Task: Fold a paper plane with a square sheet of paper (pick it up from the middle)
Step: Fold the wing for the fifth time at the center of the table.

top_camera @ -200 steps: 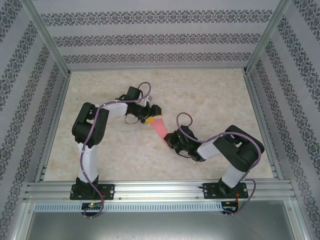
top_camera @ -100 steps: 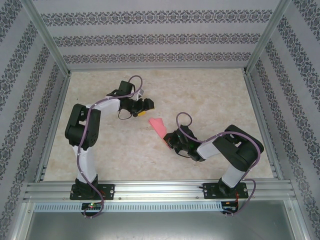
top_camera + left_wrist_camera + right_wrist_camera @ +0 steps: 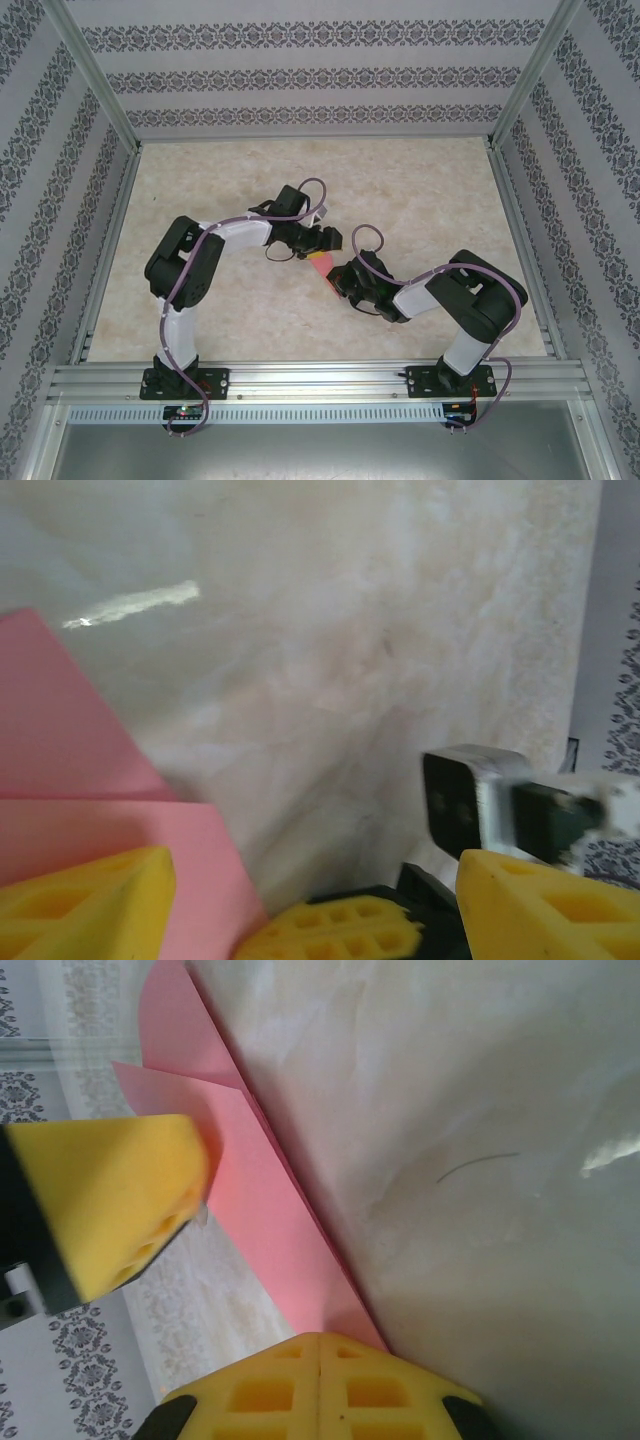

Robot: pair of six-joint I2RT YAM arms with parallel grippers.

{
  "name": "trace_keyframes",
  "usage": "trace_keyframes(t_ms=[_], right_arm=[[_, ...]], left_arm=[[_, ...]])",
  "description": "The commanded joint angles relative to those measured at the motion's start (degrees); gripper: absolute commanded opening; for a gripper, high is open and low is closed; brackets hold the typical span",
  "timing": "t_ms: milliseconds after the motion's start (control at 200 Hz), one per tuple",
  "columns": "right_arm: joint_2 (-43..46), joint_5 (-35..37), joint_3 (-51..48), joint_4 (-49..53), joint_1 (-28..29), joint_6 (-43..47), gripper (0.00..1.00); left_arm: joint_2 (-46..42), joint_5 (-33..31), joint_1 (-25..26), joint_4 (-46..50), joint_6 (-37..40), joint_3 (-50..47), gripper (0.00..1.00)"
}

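The pink sheet of paper [image 3: 322, 263], folded into a slim pointed shape [image 3: 262, 1180], lies mid-table between the two arms. My right gripper [image 3: 334, 277] is shut on its narrow near end, its yellow fingertips [image 3: 318, 1360] pressed together on the paper. My left gripper [image 3: 319, 249] stands open over the far end. In the left wrist view the paper [image 3: 90, 800] runs past the left finger [image 3: 85, 900] into the gap, and the right gripper's yellow fingers [image 3: 340, 930] lie between the jaws [image 3: 312, 872]. The left gripper's finger [image 3: 110, 1200] hangs beside the paper.
The pale marbled table top [image 3: 420, 200] is ringed by a metal frame [image 3: 515, 230] and patterned walls. The right wrist's camera housing [image 3: 465, 800] sits close to my left gripper's right finger [image 3: 550, 900]. Both arms crowd the table's middle.
The left arm drew back a little to the left, off the paper, then swung right again and now hovers over its far end. The right arm and its grip have not moved.
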State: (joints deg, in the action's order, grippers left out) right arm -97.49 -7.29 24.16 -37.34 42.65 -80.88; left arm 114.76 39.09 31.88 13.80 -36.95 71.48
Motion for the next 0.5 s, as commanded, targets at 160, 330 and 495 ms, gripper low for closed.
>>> trace_keyframes(t_ms=[160, 330, 495], right_arm=[[-0.74, -0.39, -1.86, 6.06, 1.46, 2.65, 0.0], [4.56, -0.79, 0.79, 9.7, 1.71, 5.1, 0.02], [8.99, 0.11, 4.79, 17.11, 1.91, 8.47, 0.04]], left_arm=[[3.84, -3.73, -0.5, -0.76, 0.69, -0.21, 0.74], [4.6, -4.0, -0.48, -0.61, 0.87, -1.04, 0.74], [4.64, -4.15, -0.58, 0.03, 1.73, -1.26, 0.74]])
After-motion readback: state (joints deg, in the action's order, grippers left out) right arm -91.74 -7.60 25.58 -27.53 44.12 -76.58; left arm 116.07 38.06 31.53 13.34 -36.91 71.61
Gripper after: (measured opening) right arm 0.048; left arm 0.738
